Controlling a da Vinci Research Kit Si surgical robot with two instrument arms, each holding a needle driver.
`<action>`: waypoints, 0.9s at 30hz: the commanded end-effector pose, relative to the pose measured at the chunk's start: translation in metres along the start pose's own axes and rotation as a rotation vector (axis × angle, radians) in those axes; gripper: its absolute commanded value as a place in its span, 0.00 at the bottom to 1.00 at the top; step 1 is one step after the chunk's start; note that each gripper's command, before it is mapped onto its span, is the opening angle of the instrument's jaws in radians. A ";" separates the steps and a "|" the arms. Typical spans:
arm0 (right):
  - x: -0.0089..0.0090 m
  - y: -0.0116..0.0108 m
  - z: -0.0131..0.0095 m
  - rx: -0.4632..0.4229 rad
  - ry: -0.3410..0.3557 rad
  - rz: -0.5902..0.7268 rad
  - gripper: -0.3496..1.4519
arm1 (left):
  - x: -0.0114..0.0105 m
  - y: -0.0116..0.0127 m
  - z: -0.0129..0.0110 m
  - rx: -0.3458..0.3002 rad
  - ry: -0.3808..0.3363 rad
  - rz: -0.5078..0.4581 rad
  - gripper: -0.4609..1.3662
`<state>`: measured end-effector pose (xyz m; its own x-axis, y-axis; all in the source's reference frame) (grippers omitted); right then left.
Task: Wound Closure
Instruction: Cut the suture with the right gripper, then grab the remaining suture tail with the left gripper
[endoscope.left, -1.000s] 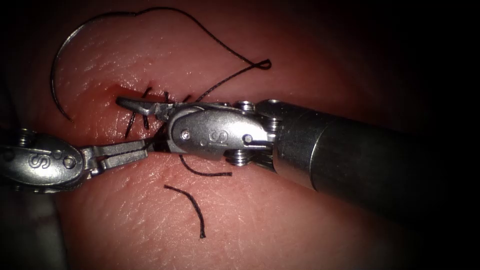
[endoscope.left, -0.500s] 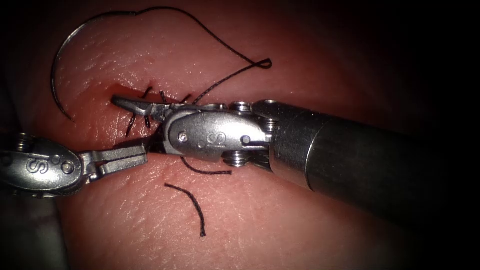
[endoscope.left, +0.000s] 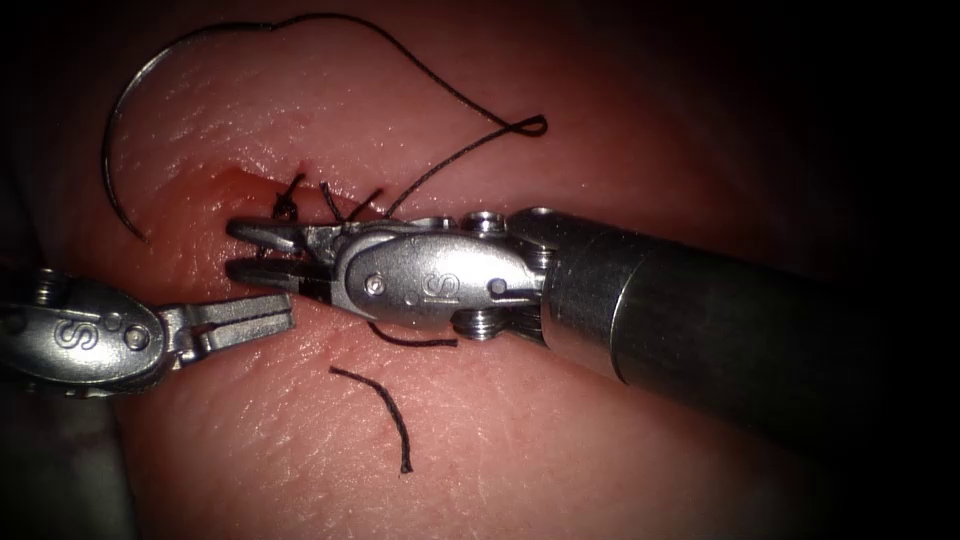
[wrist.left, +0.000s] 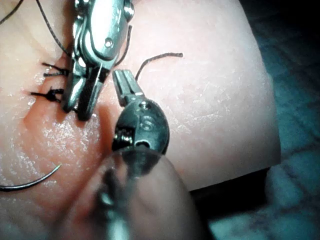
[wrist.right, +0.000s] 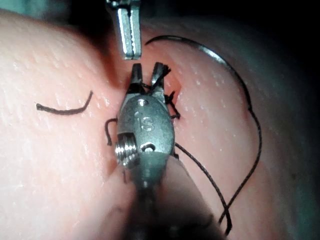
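Endoscope view showed the right pincer (endoscope.left: 262, 251) parted over the knotted stitches (endoscope.left: 300, 200) at the cut (endoscope.left: 235, 185), gripping nothing. Just below it, the left pincer (endoscope.left: 268, 315) was closed and empty. The needle (endoscope.left: 110, 150) lay free on the tissue (endoscope.left: 560, 440), left of the cut, its tip apparently resting on the surface, thread (endoscope.left: 440, 90) looping away. Two cut ends (endoscope.left: 385, 410) lay below. The risk, as I judged it: open jaws so near the knots could snag or sever them.
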<state>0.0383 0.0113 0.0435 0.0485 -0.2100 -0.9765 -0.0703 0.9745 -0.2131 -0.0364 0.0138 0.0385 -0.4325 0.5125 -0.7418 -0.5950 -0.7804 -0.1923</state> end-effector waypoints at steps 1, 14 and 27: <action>0.0000 0.0000 0.0000 0.000 0.001 0.001 0.00 | 0.0000 0.0000 0.0000 -0.002 0.000 0.000 0.06; 0.0006 0.0001 0.0004 0.016 0.001 0.003 0.37 | 0.0001 -0.0003 0.0000 -0.003 -0.001 -0.002 0.22; 0.0016 0.0019 -0.0008 -0.001 -0.021 0.021 0.99 | 0.0003 -0.0008 -0.0007 -0.007 0.000 -0.015 0.41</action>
<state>0.0370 0.0130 0.0412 0.0675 -0.1806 -0.9812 -0.0835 0.9790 -0.1859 -0.0355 0.0143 0.0380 -0.4218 0.5260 -0.7385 -0.5929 -0.7762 -0.2142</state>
